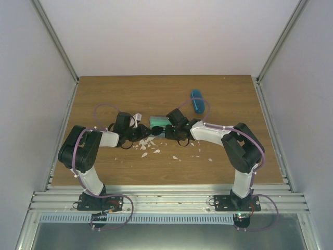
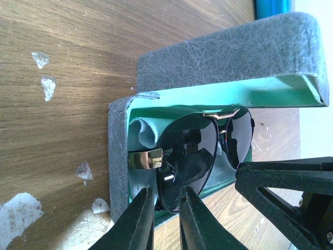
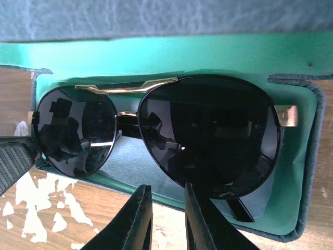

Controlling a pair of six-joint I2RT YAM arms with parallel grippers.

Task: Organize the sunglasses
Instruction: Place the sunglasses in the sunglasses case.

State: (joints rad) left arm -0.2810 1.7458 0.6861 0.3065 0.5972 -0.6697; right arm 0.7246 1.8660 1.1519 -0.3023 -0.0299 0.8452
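Observation:
A pair of sunglasses [image 2: 192, 151] with round black lenses and a gold bridge lies tilted in the open grey-blue case [image 2: 223, 52], which has a green lining. It also shows in the right wrist view [image 3: 208, 135], its lenses within the case's [image 3: 307, 172] near rim. My left gripper [image 2: 166, 200] is at one end, with its fingers narrowly apart around the lens's lower rim. My right gripper [image 3: 167, 200] is at the front rim with a narrow gap and nothing between its fingers; one fingertip touches a lens. In the top view both grippers meet at the case [image 1: 158, 121]. The reddish-brown pair is out of view.
The bright blue oval case [image 1: 196, 100] lies behind and to the right. White chipped patches [image 1: 148, 146] mark the wood in front of the case. A small white object [image 1: 137, 117] sits behind the left gripper. Grey walls enclose the table.

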